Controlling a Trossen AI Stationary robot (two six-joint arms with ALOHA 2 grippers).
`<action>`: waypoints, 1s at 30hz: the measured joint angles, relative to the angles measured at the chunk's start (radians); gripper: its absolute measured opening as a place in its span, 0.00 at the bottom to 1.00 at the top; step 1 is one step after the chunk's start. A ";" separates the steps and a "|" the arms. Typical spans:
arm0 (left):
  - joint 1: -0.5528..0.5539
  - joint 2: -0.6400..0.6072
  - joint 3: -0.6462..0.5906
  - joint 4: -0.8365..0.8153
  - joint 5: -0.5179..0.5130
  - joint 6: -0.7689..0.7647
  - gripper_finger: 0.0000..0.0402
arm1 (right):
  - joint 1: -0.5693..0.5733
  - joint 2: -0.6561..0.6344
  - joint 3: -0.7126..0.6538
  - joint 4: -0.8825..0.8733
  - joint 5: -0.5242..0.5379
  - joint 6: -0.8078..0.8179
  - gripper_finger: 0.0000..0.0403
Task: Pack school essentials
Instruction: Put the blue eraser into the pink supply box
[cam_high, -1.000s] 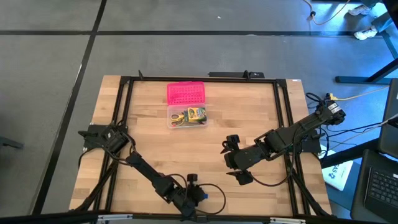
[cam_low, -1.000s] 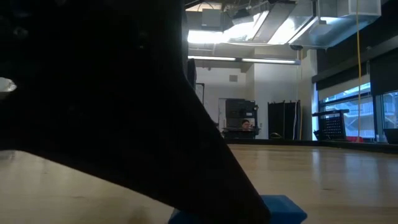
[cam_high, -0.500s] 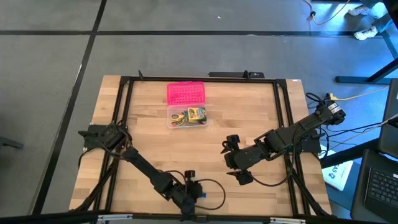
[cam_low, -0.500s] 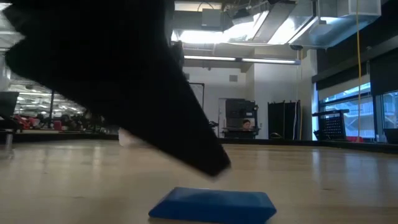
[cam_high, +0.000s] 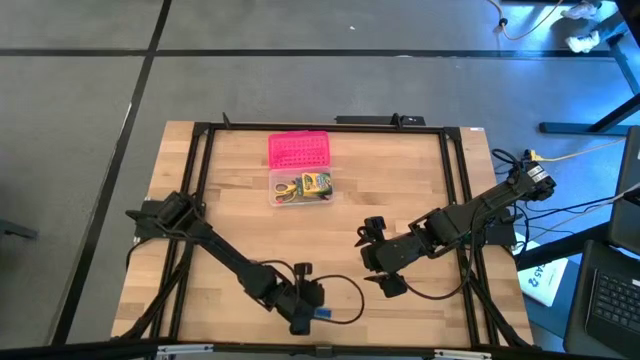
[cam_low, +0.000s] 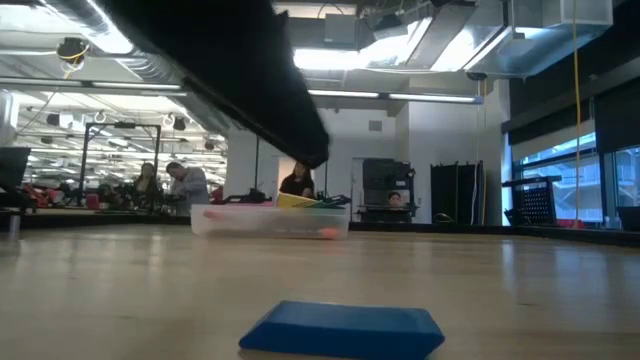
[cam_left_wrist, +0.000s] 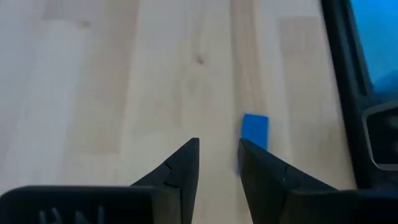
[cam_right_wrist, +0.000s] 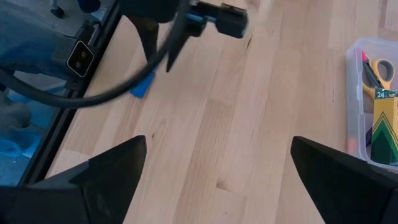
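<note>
Near table's front edge, eraser (cam_high: 322, 315) lying flat

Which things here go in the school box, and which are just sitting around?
For packing:
- small flat blue eraser
- yellow-handled scissors
- green-yellow crayon box

Just there:
- clear plastic box
- pink lid
- left claw
- right claw

Open lab or workshop hall — exposed ceiling ducts (cam_low: 520, 35), strip lights, people at benches (cam_low: 185, 185), concrete floor (cam_high: 300, 85).

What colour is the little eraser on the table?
The eraser is blue; the low view shows it best.
</note>
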 joint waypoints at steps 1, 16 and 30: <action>-0.003 0.000 0.000 -0.001 0.010 0.007 0.26 | 0.000 0.000 0.000 0.000 0.000 0.000 0.99; 0.010 0.002 0.000 0.002 0.150 0.010 0.30 | 0.000 0.000 0.000 0.006 0.000 0.005 0.99; 0.000 0.003 0.000 0.004 0.176 0.015 0.39 | 0.000 0.000 0.000 0.006 0.000 0.004 0.99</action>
